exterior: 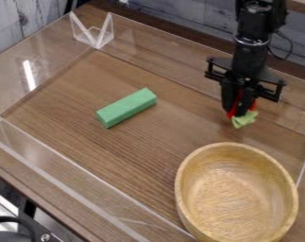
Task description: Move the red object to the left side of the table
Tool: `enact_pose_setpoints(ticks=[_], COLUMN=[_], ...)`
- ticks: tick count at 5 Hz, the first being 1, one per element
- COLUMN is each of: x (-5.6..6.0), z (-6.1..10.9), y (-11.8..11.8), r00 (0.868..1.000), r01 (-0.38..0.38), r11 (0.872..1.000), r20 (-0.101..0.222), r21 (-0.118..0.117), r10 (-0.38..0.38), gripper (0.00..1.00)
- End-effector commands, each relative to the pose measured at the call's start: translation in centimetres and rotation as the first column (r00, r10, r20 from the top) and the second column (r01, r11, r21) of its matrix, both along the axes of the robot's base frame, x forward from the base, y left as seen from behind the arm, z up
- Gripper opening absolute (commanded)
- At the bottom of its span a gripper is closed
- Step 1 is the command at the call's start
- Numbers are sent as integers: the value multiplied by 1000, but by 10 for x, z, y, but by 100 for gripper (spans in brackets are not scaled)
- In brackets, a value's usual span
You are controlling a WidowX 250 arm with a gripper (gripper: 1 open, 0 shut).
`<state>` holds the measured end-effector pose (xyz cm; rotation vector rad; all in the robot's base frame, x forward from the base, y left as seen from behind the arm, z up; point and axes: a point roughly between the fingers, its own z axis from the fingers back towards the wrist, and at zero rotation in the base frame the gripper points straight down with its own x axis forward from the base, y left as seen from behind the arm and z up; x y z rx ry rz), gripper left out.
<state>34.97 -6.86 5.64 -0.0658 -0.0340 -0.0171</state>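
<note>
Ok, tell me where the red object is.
The red object is on the right of the camera view, between the shut end effector's fingertips, above the wooden bowl.

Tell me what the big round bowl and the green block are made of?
The bowl looks like light wood with a matte finish; you can see fine grain lines inside it. The green block is probably painted wood or plastic; it has one even green colour and flat, smooth faces, so the picture cannot settle which.

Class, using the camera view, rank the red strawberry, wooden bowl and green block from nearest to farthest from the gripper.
1. Red strawberry: at the gripper, between its jaws.
2. Wooden bowl: lower right, just below.
3. Green block: toward the left, mid-table.
</note>
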Motion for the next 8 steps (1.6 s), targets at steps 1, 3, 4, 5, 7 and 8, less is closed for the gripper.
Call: enact_pose_setpoints(ticks=[1,3,4,5,7,8], x=[13,19,21,23,19,15], z=[19,13,10,12,48,86], y=[2,3,4,6,15,34], r00=[998,997,997,996,991,979], r01=[-10,-16,-18,-22,-14,-41], r11=[1000,1000,1000,1000,999,998], r20=[70,74,74,82,134,197], r21=[-14,-13,-13,-17,-43,-54], r10=[11,17,19,24,19,51], gripper=[0,0,0,0,0,0])
